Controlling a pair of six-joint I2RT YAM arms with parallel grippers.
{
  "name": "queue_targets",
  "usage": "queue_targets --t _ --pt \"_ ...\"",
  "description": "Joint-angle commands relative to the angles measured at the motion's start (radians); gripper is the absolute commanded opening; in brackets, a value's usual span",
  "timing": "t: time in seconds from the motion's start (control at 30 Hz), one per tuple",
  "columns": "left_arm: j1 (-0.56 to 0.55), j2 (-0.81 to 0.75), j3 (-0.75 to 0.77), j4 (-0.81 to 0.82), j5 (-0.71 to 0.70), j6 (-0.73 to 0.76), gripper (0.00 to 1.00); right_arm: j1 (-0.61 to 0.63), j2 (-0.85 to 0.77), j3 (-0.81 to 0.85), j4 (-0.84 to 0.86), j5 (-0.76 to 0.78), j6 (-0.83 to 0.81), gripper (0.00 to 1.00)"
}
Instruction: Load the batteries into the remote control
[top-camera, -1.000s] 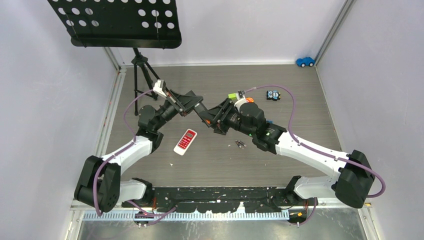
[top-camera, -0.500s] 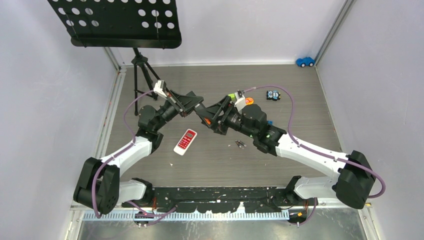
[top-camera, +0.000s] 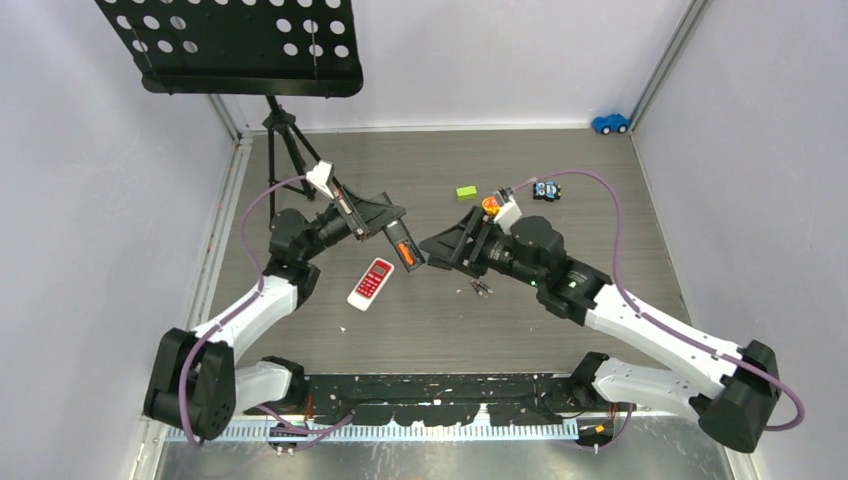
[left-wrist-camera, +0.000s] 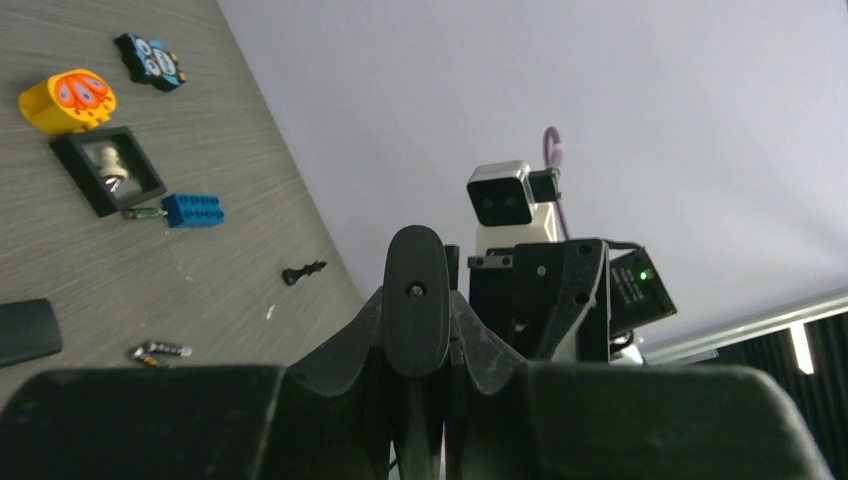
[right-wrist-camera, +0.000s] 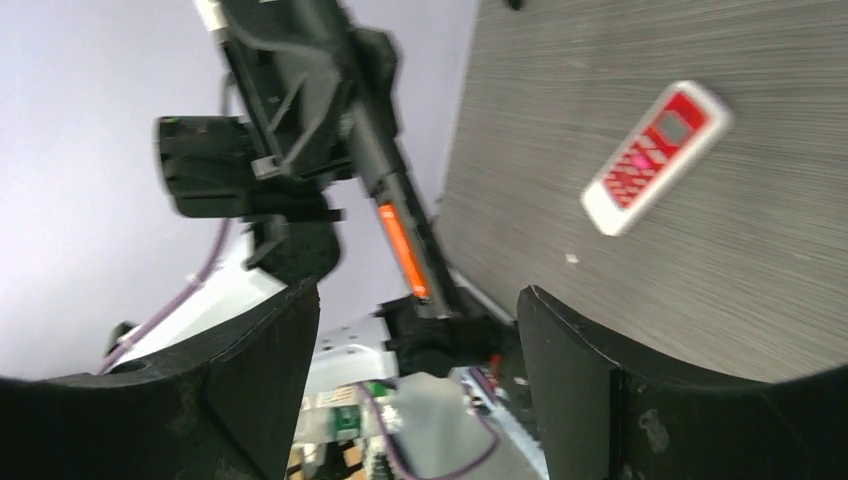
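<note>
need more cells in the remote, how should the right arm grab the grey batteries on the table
Bring the right fingers straight down and close across the middle of the batteries, probably: they lie flat on the table, slim and side by side, so the ends offer little.

orange battery (right-wrist-camera: 403, 250), grey wood-grain table (top-camera: 420, 160), blue car (top-camera: 609, 123)

Grey wood-grain table (top-camera: 400, 160): red-white remote (top-camera: 371, 283), pair of grey batteries (top-camera: 481, 289), green block (top-camera: 466, 192), blue toy car (top-camera: 610, 123), tripod stand (top-camera: 284, 130).

Lilac walls (top-camera: 90, 200), grey wood-grain tabletop (top-camera: 430, 335)
</note>
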Motion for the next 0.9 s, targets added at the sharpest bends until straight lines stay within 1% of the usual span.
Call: queue_targets --t 0.0,0.1,0.17,0.27,0.3,0.37,0.4,0.53,0.67,0.77,0.87 --pt "0.012 -0.109 0.04 -0.201 0.098 0.256 0.0 -0.029 -0.127 0.001 -0.332 0.134 -0.166 0.78" --pt "0.012 -0.173 0.043 -0.405 0.06 0.397 0.0 -0.035 -0.196 -0.003 -0.489 0.29 -0.228 0.78" --pt "0.012 -0.204 0.045 -0.48 0.043 0.445 0.0 -0.038 -0.207 0.01 -0.605 0.379 -0.25 0.74" --pt "0.012 -0.225 0.042 -0.506 0.038 0.459 0.0 -0.039 -0.183 0.013 -0.719 0.47 -0.307 0.58" --pt "0.012 -0.225 0.042 -0.509 0.039 0.458 0.0 -0.039 -0.158 0.01 -0.731 0.489 -0.332 0.54" --pt "0.012 -0.221 0.041 -0.511 0.05 0.458 0.0 -0.038 -0.107 0.008 -0.738 0.522 -0.396 0.49" --pt "0.012 -0.217 0.041 -0.514 0.056 0.458 0.0 -0.039 -0.079 0.006 -0.73 0.524 -0.43 0.48" --pt "0.012 -0.194 0.042 -0.507 0.093 0.464 0.0 -0.039 0.042 0.003 -0.659 0.506 -0.55 0.48" --pt "0.012 -0.17 0.023 -0.372 0.21 0.45 0.0 -0.039 0.173 0.006 -0.582 0.48 -0.64 0.54" --pt "0.012 -0.172 -0.003 -0.296 0.259 0.437 0.0 -0.039 0.269 0.003 -0.534 0.466 -0.66 0.56" --pt "0.012 -0.181 -0.018 -0.278 0.269 0.441 0.0 -0.037 0.334 0.003 -0.499 0.458 -0.66 0.58"
